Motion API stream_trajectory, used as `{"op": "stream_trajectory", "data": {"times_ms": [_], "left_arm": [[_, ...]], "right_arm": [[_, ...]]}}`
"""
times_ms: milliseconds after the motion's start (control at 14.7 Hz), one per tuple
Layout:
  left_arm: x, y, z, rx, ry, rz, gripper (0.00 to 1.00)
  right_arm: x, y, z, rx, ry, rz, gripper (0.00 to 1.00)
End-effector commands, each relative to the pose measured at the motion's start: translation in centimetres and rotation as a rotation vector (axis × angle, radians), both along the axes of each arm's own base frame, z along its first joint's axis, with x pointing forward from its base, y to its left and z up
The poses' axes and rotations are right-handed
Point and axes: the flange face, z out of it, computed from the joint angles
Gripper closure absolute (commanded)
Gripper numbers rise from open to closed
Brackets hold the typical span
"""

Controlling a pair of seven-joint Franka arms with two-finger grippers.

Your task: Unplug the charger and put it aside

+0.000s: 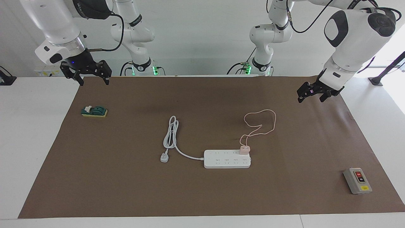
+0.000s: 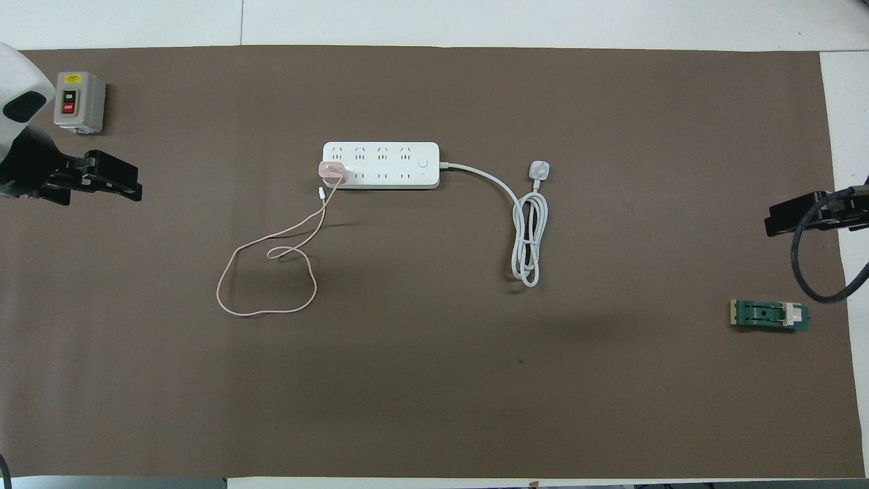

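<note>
Both arms hang raised at the mat's (image 1: 126,190) ends. Left gripper (image 1: 311,95) has its fingers apart, empty; right gripper (image 1: 91,77) likewise. The charger (image 1: 244,149) sits plugged into the strip (image 1: 221,160) mid-mat, at the left gripper's seven o'clock in the facing view, well apart. Its cable (image 1: 265,122) loops between them. A switch box (image 1: 357,180) lies near the left arm's end.

White power strip (image 1: 227,159) on brown mat (image 1: 126,177), grey switch box (image 1: 357,180), green knife switch (image 1: 94,111)
</note>
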Motion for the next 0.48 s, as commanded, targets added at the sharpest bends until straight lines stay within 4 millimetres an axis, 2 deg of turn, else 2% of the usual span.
{"op": "stream_trajectory", "data": {"times_ms": [0,407], "left_arm": [[0.61,0.13,-0.15,0.017,-0.006,0.007,0.00],[0.64,0.30,-0.26,0.018,-0.002,0.013,0.00]], "right_arm": [[-0.62,-0.37,0.26,0.009,0.007,-0.008,0.00],[-0.62,-0.45,0.26,0.009,0.007,-0.010,0.00]]}}
